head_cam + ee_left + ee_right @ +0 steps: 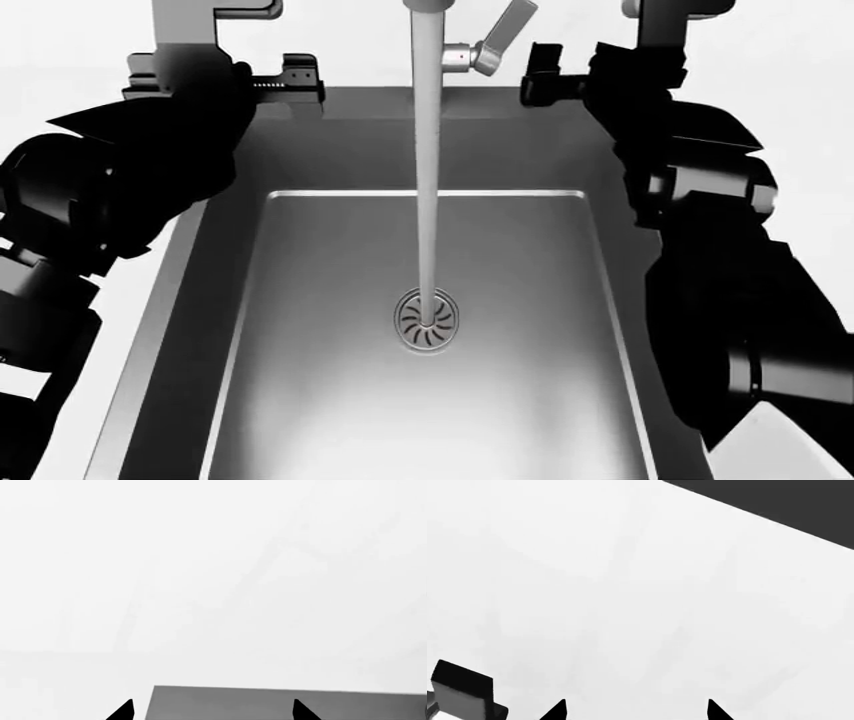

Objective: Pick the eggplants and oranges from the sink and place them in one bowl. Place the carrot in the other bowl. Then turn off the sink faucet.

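- Here, the rectangular dark grey metal sink fills the head view; its tall grey steel faucet stands at twelve o'clock.
- Left gripper and right gripper both show fingertips spread apart, grasping nothing, over white countertop.

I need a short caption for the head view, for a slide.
Water runs from the faucet onto the drain of an empty sink, both arms raised at its sides.
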{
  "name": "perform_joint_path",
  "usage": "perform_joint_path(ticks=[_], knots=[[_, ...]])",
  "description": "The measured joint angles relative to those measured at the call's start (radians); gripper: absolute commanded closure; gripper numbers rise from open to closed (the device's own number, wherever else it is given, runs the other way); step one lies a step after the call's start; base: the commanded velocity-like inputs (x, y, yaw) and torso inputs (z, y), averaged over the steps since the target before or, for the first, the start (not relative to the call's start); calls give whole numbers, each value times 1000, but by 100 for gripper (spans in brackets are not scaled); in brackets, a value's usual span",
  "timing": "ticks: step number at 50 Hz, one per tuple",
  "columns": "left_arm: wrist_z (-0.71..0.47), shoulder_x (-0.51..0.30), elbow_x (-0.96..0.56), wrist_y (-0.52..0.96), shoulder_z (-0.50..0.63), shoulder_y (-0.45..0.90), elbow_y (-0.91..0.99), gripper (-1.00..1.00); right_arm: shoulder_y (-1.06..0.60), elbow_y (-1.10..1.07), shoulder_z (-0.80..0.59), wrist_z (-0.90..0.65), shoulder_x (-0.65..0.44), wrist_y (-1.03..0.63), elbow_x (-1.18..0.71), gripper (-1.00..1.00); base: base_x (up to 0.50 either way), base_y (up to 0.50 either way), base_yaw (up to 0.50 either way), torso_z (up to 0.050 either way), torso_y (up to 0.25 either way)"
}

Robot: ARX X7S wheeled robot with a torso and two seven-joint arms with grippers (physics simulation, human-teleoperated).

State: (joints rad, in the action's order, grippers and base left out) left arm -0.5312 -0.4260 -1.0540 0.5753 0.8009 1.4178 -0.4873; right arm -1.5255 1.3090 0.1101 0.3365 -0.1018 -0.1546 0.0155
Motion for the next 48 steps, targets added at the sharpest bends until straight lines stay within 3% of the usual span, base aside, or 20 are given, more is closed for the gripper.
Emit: perform_joint_path(ticks=[24, 48], knots=[[20, -8, -3, -15, -4, -20, 1, -100, -40, -13, 30, 11, 62, -29, 12, -100, 0, 0, 0, 0, 0], [43, -5, 8, -31, 3, -30, -20, -100, -17, -10, 27, -24, 35, -19, 2, -100, 0, 0, 0, 0, 0]])
